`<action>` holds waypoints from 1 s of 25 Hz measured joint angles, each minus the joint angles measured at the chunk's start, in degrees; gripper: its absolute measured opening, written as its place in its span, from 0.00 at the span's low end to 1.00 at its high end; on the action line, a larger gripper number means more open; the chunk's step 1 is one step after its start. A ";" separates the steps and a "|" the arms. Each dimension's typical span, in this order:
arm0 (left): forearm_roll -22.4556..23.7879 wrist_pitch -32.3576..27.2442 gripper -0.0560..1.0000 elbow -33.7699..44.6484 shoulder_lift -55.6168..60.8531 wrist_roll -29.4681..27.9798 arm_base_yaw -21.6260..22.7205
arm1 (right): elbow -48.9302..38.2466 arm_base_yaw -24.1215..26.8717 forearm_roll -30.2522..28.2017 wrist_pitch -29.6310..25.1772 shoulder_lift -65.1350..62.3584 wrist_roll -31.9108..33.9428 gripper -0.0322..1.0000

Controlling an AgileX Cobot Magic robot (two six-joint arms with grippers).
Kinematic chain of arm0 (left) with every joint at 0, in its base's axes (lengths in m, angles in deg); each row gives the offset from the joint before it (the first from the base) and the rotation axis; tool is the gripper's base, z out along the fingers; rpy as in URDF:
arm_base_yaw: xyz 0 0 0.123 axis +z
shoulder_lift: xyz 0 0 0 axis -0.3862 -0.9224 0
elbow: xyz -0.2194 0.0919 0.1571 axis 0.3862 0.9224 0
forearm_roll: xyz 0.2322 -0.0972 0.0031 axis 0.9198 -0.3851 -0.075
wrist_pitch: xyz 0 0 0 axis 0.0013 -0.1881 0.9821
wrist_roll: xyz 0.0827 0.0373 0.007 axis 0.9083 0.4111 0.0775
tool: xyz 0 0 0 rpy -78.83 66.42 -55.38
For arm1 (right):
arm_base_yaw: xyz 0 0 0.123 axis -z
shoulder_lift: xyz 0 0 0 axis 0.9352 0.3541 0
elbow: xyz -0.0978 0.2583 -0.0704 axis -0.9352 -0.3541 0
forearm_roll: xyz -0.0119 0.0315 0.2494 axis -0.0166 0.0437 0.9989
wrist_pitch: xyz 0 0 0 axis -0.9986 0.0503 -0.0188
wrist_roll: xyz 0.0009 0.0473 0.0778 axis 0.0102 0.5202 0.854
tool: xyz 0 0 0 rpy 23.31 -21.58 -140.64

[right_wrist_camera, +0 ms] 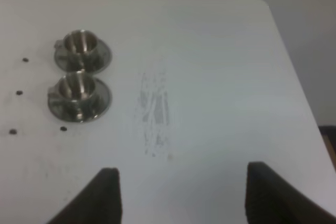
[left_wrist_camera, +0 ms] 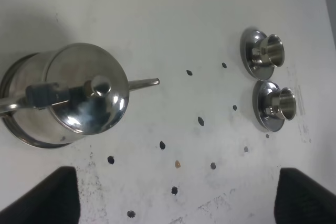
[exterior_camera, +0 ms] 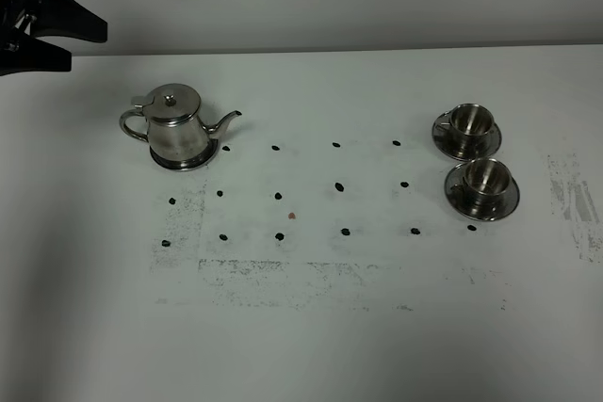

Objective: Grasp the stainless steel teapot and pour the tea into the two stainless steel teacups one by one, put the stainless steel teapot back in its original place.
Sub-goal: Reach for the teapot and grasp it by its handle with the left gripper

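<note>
The stainless steel teapot (exterior_camera: 176,127) stands upright on the left of the white table, lid on, spout pointing right. It also shows in the left wrist view (left_wrist_camera: 79,93). The two stainless steel teacups, far one (exterior_camera: 468,129) and near one (exterior_camera: 483,185), each sit on a saucer at the right. They also show in the left wrist view (left_wrist_camera: 265,53) (left_wrist_camera: 278,106) and the right wrist view (right_wrist_camera: 81,51) (right_wrist_camera: 79,95). My left gripper (exterior_camera: 87,46) (left_wrist_camera: 178,203) hangs open and empty, high up behind and left of the teapot. My right gripper (right_wrist_camera: 184,198) is open and empty, right of the cups, outside the high view.
The white table (exterior_camera: 377,327) carries a grid of small black dots (exterior_camera: 340,186) between teapot and cups, and scuffed grey marks (exterior_camera: 575,200) near its right edge. A wall runs behind the table.
</note>
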 joint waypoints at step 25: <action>2.91 1.28 0.74 0.00 0.00 0.27 0.00 | -13.27 -1.33 5.39 -4.42 -19.27 -5.90 0.44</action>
